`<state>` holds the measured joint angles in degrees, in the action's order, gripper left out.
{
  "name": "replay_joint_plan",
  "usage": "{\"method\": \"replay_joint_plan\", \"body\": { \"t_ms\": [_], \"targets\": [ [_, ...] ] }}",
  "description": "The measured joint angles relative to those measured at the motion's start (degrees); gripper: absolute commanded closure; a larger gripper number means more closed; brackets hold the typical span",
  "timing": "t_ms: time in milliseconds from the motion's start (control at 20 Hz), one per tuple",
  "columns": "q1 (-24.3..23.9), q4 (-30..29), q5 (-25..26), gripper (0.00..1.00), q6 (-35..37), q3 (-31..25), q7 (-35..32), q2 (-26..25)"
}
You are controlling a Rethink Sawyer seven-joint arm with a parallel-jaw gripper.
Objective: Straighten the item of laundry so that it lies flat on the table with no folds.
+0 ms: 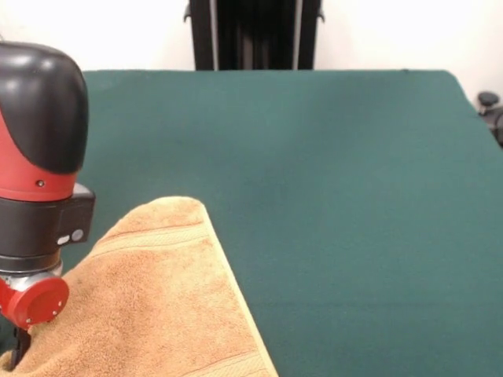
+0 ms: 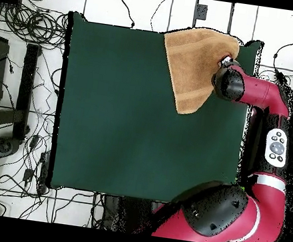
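The orange-tan towel lies at the near left corner of the green table in the front view. One woven border band runs across its far end. In the overhead view the towel sits at the table's top right corner, its far edge reaching the table's edge. Its right side is rumpled and partly hidden under the arm. My gripper is down at the towel's side edge, below the red and black wrist. In the overhead view the gripper is mostly covered by the wrist. No care label shows.
A black stand stands behind the table's far edge. A black object sits off the right edge. In the overhead view, cables and stands lie on the floor to the left. The arm runs along the table's right side.
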<state>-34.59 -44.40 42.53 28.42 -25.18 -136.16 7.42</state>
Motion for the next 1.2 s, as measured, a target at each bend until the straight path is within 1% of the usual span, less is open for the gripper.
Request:
{"method": "replay_joint_plan", "body": {
  "t_ms": [200, 300, 700, 900, 1200],
  "targets": [
    [-0.4, -0.8, -2.4, 0.0, 0.4, 0.0, 0.0, 0.3],
    [-0.6, -1.9, -3.9, 0.0, 1.8, 0.0, 0.0, 0.8],
    [-0.7, -8.3, -8.5, 0.0, 10.8, 0.0, 0.0, 4.8],
    [-0.7, -10.1, -9.4, 0.0, 12.7, 0.0, 0.0, 5.7],
    [-0.7, -10.5, -9.6, 0.0, 13.6, 0.0, 0.0, 6.1]
  ]
}}
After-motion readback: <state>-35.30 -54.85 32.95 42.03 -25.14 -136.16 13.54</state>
